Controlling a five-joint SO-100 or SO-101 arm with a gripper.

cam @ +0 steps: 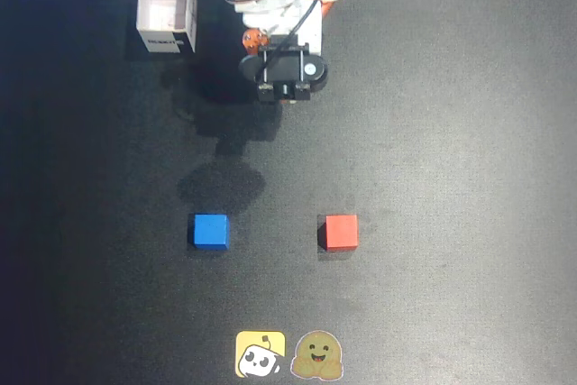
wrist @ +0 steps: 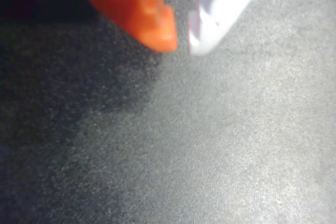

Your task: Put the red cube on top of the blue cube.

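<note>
I am holding my gripper (wrist: 181,43) nearly closed on nothing, while the white box (cam: 167,13) is sitting open-topped, apparently empty, well apart from the blue cube (cam: 209,231) and red cube (cam: 341,232).

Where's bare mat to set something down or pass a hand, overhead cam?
Overhead view: bare between the blue cube and red cube, all along the right of the red cube, and the left side below the white box. Crowded at top centre, around the arm. Two stickers at the bottom edge.
</note>
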